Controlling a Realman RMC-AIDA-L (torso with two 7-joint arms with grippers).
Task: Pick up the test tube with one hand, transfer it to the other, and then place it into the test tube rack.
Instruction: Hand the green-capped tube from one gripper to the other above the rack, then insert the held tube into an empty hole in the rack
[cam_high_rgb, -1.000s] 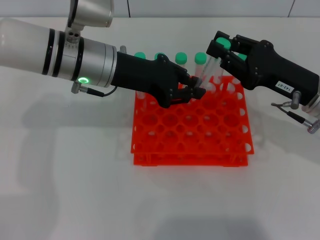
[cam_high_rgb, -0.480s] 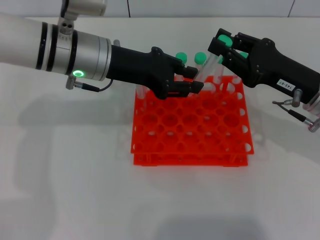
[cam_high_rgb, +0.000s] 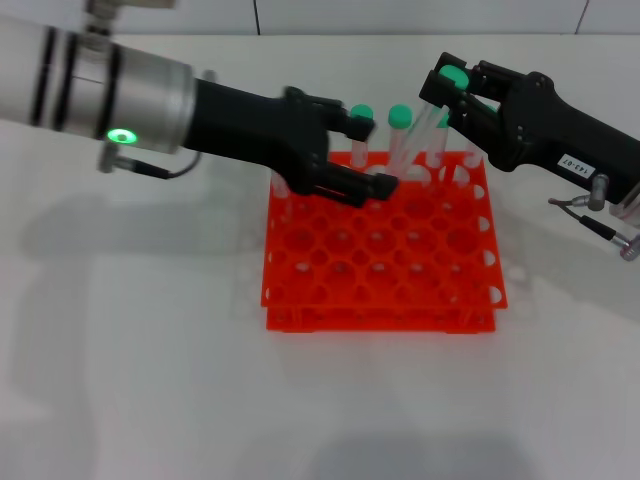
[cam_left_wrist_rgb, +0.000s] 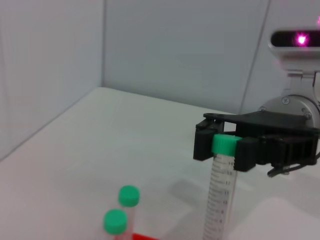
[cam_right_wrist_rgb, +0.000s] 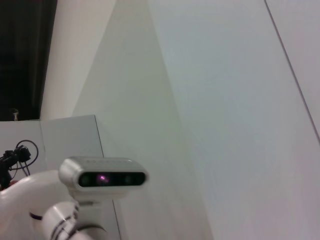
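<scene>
Right gripper (cam_high_rgb: 447, 88) pinching test tube (cam_left_wrist_rgb: 218, 200) above rack (cam_high_rgb: 380, 255); left gripper (cam_high_rgb: 372, 155) seemingly spread, empty.

A plain white tabletop (cam_high_rgb: 150, 400) is bordered by pale grey wall panels (cam_left_wrist_rgb: 175, 50), divided by thin dark seams. Soft shadows are cast across the tabletop.

Bright even light, soft arm shadows on table (cam_high_rgb: 150, 400), near caps blurred
</scene>
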